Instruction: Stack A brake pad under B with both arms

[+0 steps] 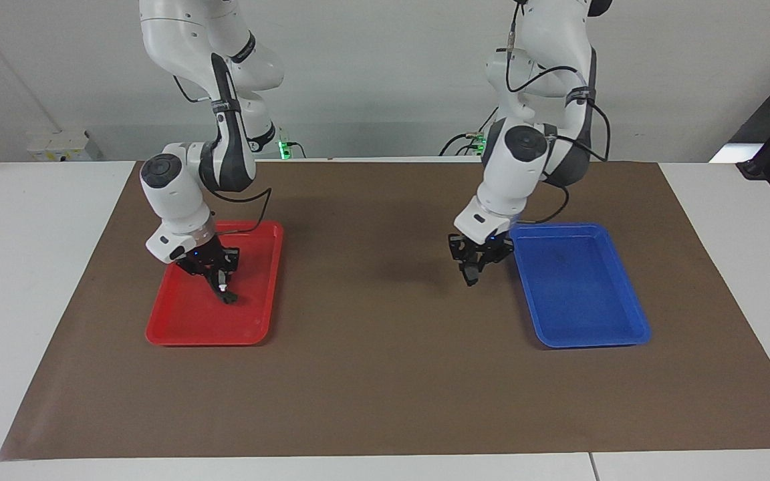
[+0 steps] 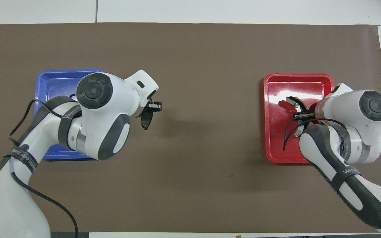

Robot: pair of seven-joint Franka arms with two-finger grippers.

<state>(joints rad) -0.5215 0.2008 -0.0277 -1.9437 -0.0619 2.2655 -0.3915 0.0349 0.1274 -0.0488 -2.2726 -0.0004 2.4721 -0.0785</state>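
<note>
My left gripper (image 1: 477,262) is over the brown mat beside the blue tray (image 1: 619,321). It is shut on the A brake pad (image 1: 470,275), a short all-dark curved pad that hangs below the fingers; in the overhead view the pad (image 2: 145,119) shows under this gripper (image 2: 150,109). My right gripper (image 1: 219,277) is low over the red tray (image 1: 184,327) and is shut on B (image 1: 227,294), the longer dark crescent with a silver strip. In the overhead view B (image 2: 293,101) sticks out from the right gripper (image 2: 300,110), just above the tray floor (image 2: 276,142).
The blue tray (image 2: 50,82) lies toward the left arm's end of the table, partly hidden under the left arm. The red tray lies toward the right arm's end. A brown mat (image 1: 371,347) covers the table between and around them.
</note>
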